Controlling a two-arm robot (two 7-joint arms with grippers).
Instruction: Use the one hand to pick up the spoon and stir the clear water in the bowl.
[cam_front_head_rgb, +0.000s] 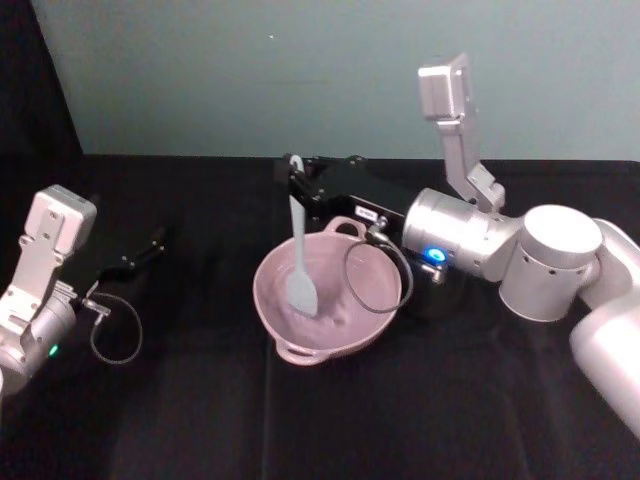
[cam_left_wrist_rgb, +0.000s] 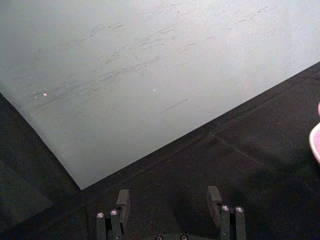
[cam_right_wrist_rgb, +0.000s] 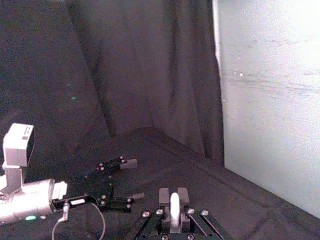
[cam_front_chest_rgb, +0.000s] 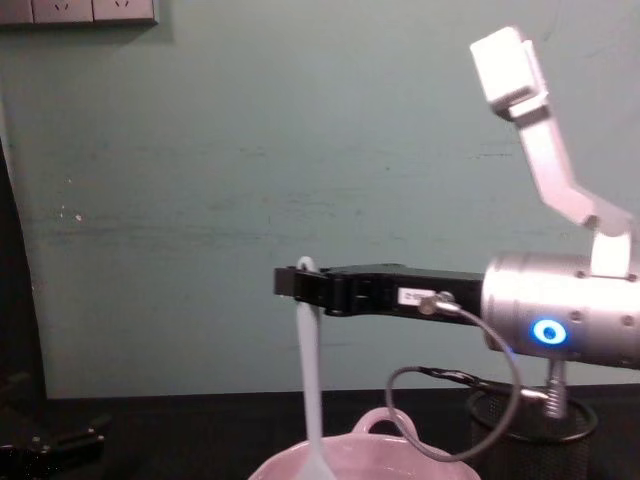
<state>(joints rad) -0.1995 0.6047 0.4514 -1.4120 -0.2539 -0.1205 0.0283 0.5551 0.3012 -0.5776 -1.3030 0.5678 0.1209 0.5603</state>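
Note:
My right gripper (cam_front_head_rgb: 296, 180) reaches in from the right above the far rim of the pale pink bowl (cam_front_head_rgb: 330, 347) and is shut on the handle end of the white spoon (cam_front_head_rgb: 299, 250). The spoon hangs almost straight down, with its flat head inside the bowl. The clear water (cam_front_head_rgb: 345, 312) barely shows against the pink. From the chest, the gripper (cam_front_chest_rgb: 292, 283) holds the spoon (cam_front_chest_rgb: 312, 380) above the bowl's rim (cam_front_chest_rgb: 372, 420). In the right wrist view, the fingers (cam_right_wrist_rgb: 164, 196) clamp the spoon handle (cam_right_wrist_rgb: 174, 207). My left gripper (cam_front_head_rgb: 152, 243) rests open at the far left of the table.
A black wire-mesh cup (cam_front_chest_rgb: 528, 428) stands right of the bowl, under my right wrist. A grey cable loop (cam_front_head_rgb: 375, 280) from that wrist hangs over the bowl's right side. Black cloth covers the table (cam_front_head_rgb: 200, 420), and a pale wall stands behind it.

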